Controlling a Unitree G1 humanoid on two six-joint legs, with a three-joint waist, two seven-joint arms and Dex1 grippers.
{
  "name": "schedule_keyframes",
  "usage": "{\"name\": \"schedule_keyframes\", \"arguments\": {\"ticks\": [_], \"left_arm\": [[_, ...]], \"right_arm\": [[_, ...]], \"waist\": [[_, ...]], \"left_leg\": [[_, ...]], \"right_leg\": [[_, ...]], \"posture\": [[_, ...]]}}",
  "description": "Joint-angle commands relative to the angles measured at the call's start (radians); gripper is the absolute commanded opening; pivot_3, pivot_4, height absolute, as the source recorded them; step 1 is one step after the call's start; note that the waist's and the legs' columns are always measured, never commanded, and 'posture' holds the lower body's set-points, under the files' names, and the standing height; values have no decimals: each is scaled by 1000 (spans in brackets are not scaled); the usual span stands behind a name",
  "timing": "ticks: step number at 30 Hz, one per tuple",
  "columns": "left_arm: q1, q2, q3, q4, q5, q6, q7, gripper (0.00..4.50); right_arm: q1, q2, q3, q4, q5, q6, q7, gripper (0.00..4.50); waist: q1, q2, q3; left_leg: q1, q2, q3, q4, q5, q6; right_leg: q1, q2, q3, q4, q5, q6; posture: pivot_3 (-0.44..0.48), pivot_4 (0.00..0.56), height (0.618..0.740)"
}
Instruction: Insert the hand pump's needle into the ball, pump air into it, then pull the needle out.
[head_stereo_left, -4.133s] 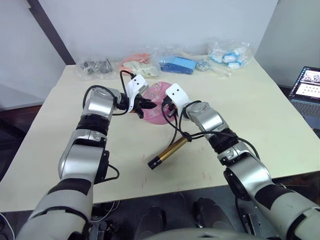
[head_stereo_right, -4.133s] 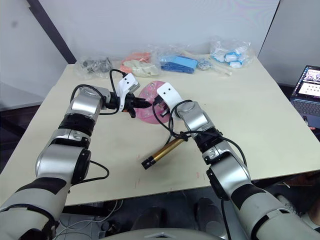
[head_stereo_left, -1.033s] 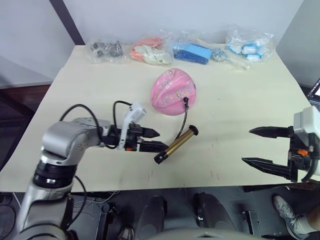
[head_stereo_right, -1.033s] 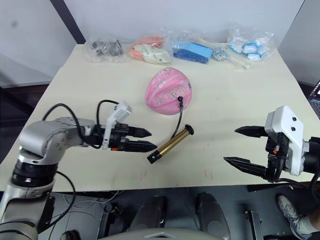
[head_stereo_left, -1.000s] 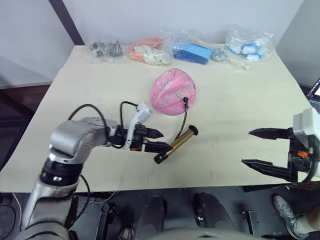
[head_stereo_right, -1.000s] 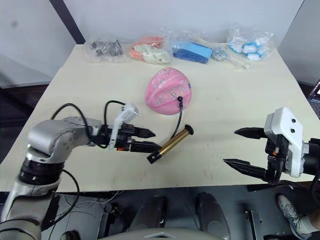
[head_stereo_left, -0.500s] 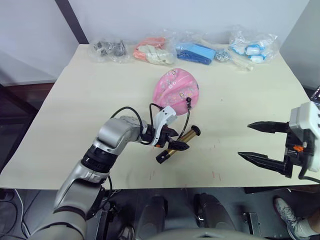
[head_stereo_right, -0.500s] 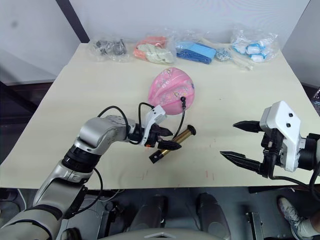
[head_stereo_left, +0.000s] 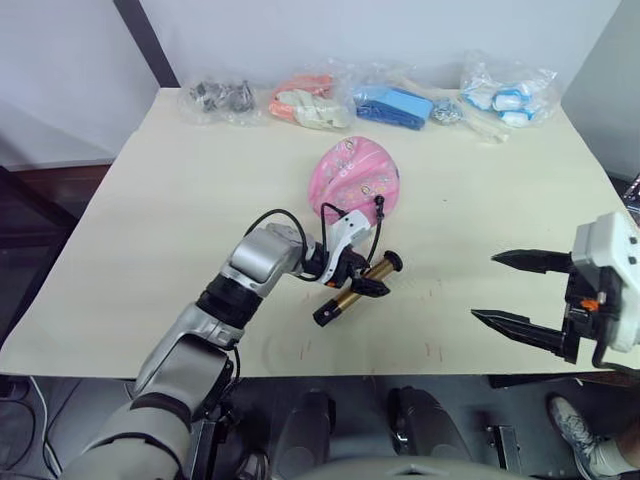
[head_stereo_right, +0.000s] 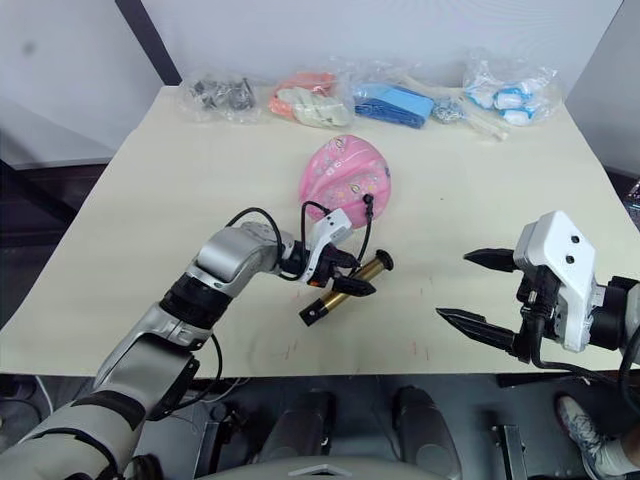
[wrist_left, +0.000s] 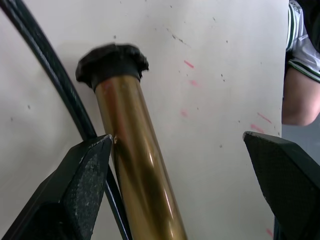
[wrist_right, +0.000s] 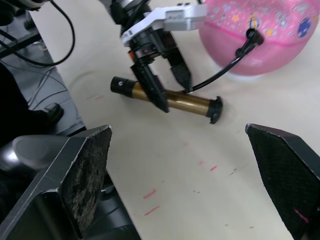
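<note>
The hand pump (head_stereo_left: 356, 288) lies flat on the cream counter (head_stereo_left: 180, 200), its gold-bronze barrel running slantwise from a black cap near the front edge to a second black cap nearer the ball (head_stereo_left: 357, 179). The pink ball rests on the counter just beyond the pump, and appears slightly flattened. A thin black hose (head_stereo_left: 377, 233) curves up from the pump to the ball's near side, where its small black fitting (wrist_right: 248, 35) sits against the pink surface; the needle itself is too small to make out.

The left gripper (head_stereo_left: 366, 284) reaches across the middle of the barrel with its fingers apart, one on each side of the pump. In the left wrist view one finger (wrist_left: 82, 180) hovers over the barrel's edge while the other stands well clear, so the pump is straddled but not clamped.

The right gripper (head_stereo_right: 475, 290) hovers near the front right edge of the counter, well apart from the pump and ball, its fingers spread wide and holding nothing.

Along the far edge of the counter lies a row of clear plastic bags (head_stereo_left: 310, 101) with dark, orange, blue and white contents. A person's arm (wrist_left: 300, 85) in a striped sleeve shows past the counter's edge in the left wrist view.
</note>
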Motion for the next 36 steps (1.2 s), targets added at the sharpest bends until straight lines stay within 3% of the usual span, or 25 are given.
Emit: {"name": "schedule_keyframes", "arguments": {"ticks": [1, 7, 17, 25, 36], "left_arm": [[-23, -23, -23, 32, 31, -36, -21, 4477], [-46, -59, -36, 99, 77, -78, -33, 4477], [-55, -76, -42, 134, 123, -111, -65, 4477], [-70, -96, -45, 181, 156, -149, -85, 4477], [-101, -169, -23, 285, 195, -214, -77, 4477]], "right_arm": [[35, 14, -60, -30, 11, -39, -11, 4500], [135, 85, -104, -81, 3, -95, -50, 4500], [440, 257, -169, -172, -60, -326, -64, 4500], [693, 287, -260, -172, -118, -453, -9, 4500], [723, 300, -271, -112, -160, -497, 86, 4500]], "waist": [[0, 0, 0], [-1, 0, 0], [-2, 1, -1], [-1, 1, -1], [0, 1, -1]], "left_leg": [[0, 0, 0, 0, 0, 0], [0, 0, 0, 2, 0, 0], [1, 1, 1, 3, 0, 0], [1, 1, 1, 3, 0, 1], [1, 1, 2, 3, -1, 1]], "right_leg": [[0, 0, 0, 0, 0, 0], [2, 0, -1, 0, 0, 0], [3, 0, -1, 0, 0, 0], [4, 0, -2, 0, 0, 0], [4, 0, -1, 0, 0, 1]], "posture": [[0, 150, 740], [0, 150, 740], [0, 150, 740], [0, 150, 740], [0, 150, 740]]}}
